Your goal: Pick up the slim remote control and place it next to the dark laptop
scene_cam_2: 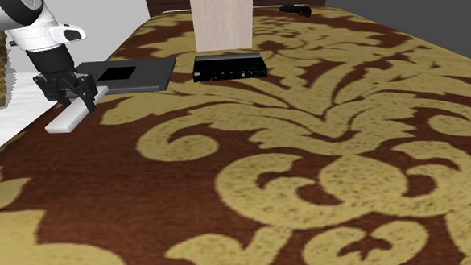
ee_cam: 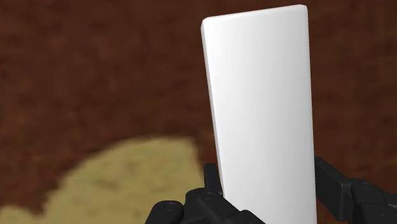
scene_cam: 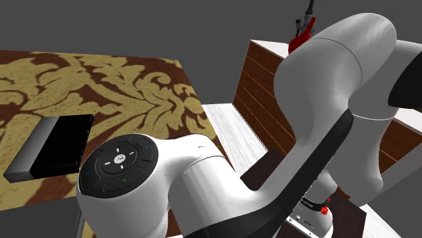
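Gripper [scene_cam_2: 70,95]: I see it clamped on the white remote [scene_cam_2: 70,116], fingers [ee_cam: 213,181] against both long sides. Remote: at the table's [scene_cam_2: 308,189] edge on the second exterior view's left, just beside the laptop's [scene_cam_2: 131,75] corner. Black box [scene_cam_2: 230,67]: near the laptop.
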